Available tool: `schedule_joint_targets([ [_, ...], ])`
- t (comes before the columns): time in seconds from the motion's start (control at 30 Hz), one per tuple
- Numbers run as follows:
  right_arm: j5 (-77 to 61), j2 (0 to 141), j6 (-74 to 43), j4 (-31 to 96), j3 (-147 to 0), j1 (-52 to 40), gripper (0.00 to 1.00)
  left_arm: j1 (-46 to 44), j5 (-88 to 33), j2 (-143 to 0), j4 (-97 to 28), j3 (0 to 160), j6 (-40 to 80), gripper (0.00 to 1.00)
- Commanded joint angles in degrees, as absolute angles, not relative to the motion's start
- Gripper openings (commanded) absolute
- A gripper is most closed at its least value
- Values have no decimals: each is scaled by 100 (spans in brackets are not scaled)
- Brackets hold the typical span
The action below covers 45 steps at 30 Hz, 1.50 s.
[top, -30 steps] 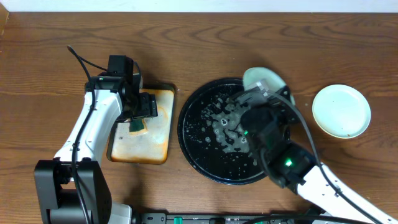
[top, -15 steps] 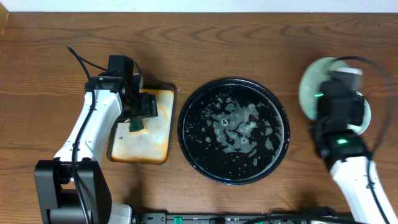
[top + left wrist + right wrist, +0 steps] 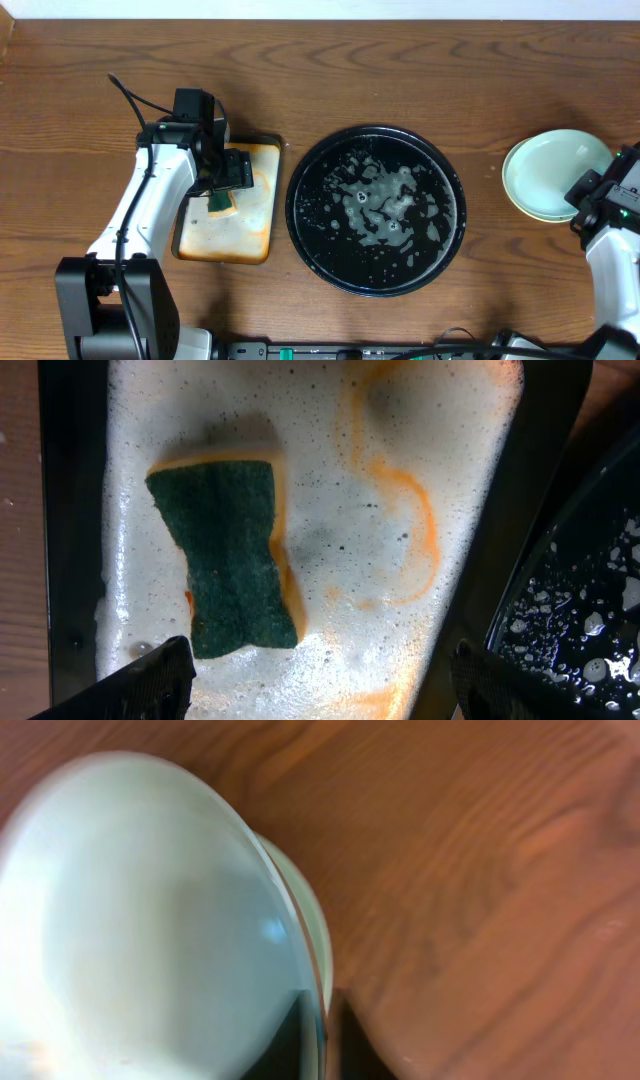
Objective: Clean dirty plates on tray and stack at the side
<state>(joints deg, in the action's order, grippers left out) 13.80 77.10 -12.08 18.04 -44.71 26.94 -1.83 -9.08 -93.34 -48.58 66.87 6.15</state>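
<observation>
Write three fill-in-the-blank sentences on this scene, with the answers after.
1. The left gripper hangs open over a green ____ on the foamy cream tray.
2. The round black tray holds suds and ____ plates.
3. The right gripper grips a mint plate by its ____.
Missing words: sponge; no; rim.

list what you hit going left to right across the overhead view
cream tray → black round tray → mint plates; both arms overlap these, so they are left out
</observation>
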Motion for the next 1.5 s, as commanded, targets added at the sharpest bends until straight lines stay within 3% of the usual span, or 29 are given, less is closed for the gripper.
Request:
schedule_joint_targets([
  [0.0, 864, 7780, -1417, 1726, -4512, 2731, 54, -183, -945, -9397, -4871, 6643, 580, 83],
  [0.07, 760, 7671, -1479, 1723, -4530, 2729, 68, -183, -945, -9397, -4871, 6643, 582, 83],
  [0.1, 681, 7599, -1479, 1726, -4539, 2724, 69, -183, -945, -9397, -4871, 6643, 582, 83],
  [0.4, -1990, 6071, -1474, 1813, -4604, 1892, 60, -183, -945, -9397, -4871, 6643, 580, 83],
  [0.73, -1914, 5664, -1057, 3072, -4604, -447, 63, -183, -945, -9397, -4871, 6643, 582, 83],
  [0.77, -1909, 5662, -1063, 3065, -4604, -620, 73, -183, -945, -9397, -4871, 6643, 582, 83],
  [0.8, -1909, 5662, -1063, 3035, -4604, -768, 99, -183, -945, -9397, -4871, 6643, 582, 83],
  [1.07, -1973, 5664, -1066, 2941, -4602, -1275, 99, -183, -945, -9397, -4871, 6643, 582, 83],
  [1.27, -1959, 5662, -1041, 3614, -4602, -1273, 99, -183, -945, -9397, -4871, 6643, 582, 83],
  [1.47, -2158, 5365, -397, 3820, -4609, -1186, 99, -183, -945, -9397, -4871, 6643, 582, 83],
])
